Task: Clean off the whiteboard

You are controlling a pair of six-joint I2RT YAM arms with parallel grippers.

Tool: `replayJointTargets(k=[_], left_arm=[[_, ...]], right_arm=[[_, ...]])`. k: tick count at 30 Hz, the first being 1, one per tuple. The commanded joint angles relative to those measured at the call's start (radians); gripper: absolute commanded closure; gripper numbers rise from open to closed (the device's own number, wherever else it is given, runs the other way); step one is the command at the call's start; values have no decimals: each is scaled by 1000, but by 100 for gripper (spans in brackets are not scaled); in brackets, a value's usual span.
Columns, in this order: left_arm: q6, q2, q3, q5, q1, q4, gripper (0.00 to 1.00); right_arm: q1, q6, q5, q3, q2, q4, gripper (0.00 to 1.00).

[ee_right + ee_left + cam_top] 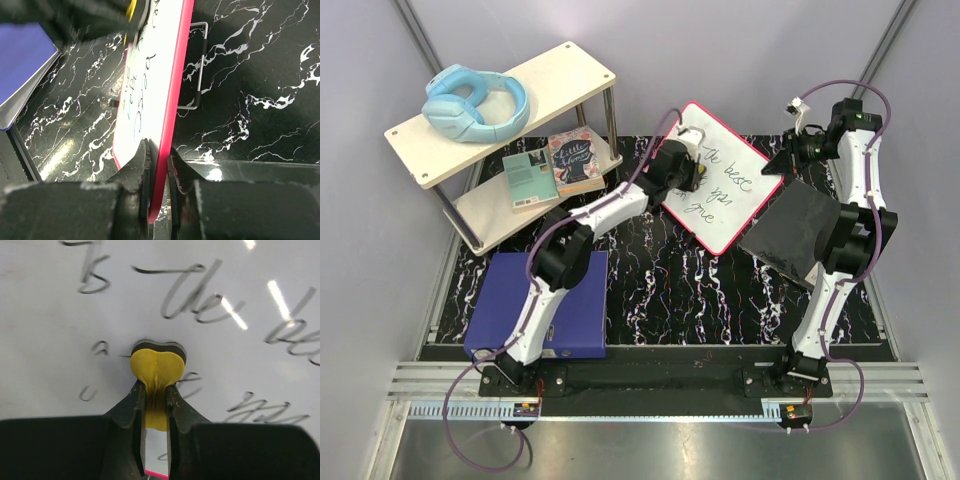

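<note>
**Two robot arms shared one whiteboard: one braced it, the other pressed an eraser to it**

The whiteboard rested at a slant on a black marbled tabletop, and both arms reached in to it. It was a white, roughly square board with rounded corners and a thin red-pink frame. Loose dark handwriting ran across most of its face.

At the board's far right edge, the right gripper had its jaws closed tight on the frame. This was probably to stop the board sliding under the wiping pressure. A wire stand showed behind the board.

Over the board's left part, the left gripper had its jaws squeezed nearly together on a small yellow eraser. The eraser's dark felt face was pressed flat against the white surface among the words, placed to rub the ink away. Judging by the amount of writing left, the erasing had barely begun.

A flat dark grey panel lay just beside the board's near right edge.
</note>
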Motion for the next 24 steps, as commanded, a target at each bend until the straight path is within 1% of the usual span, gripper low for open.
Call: replayJointTargets(k=[1, 3, 4, 7, 10, 11, 13, 14, 16, 19, 20, 21, 24], left_arm=[[90, -38, -50, 118, -141, 24, 100], [96, -28, -45, 114, -167, 5, 100], [88, -25, -39, 82, -169, -3, 100], [48, -3, 4, 10, -141, -22, 100], [-37, 11, 39, -12, -68, -22, 100], [-94, 12, 42, -12, -26, -20, 100], [-154, 11, 29, -38, 18, 4, 100], [-215, 9, 20, -38, 61, 15, 100], [-272, 6, -8, -33, 109, 43, 100], [-389, 8, -30, -21, 141, 63, 100], [-397, 14, -22, -21, 140, 64, 100], [-395, 18, -14, 8, 140, 64, 100], [-354, 43, 6, 26, 109, 55, 100]], right_arm=[[67, -110, 21, 21, 8, -246, 100], [70, -107, 13, 25, 13, -247, 100], [70, -105, 13, 24, 11, -249, 100], [73, -107, 16, 19, 8, -251, 100], [76, -114, 24, 13, 4, -254, 100], [77, -116, 25, 8, 2, -257, 100], [77, -120, 25, 7, 1, -260, 100], [77, -122, 24, 7, 2, -264, 100], [78, -127, 21, 5, 2, -267, 100], [80, -131, 16, 1, 2, -269, 100], [80, -133, 15, -2, 2, -269, 100], [80, -133, 13, -2, 2, -270, 100], [81, -136, 9, -13, 1, -269, 100]])
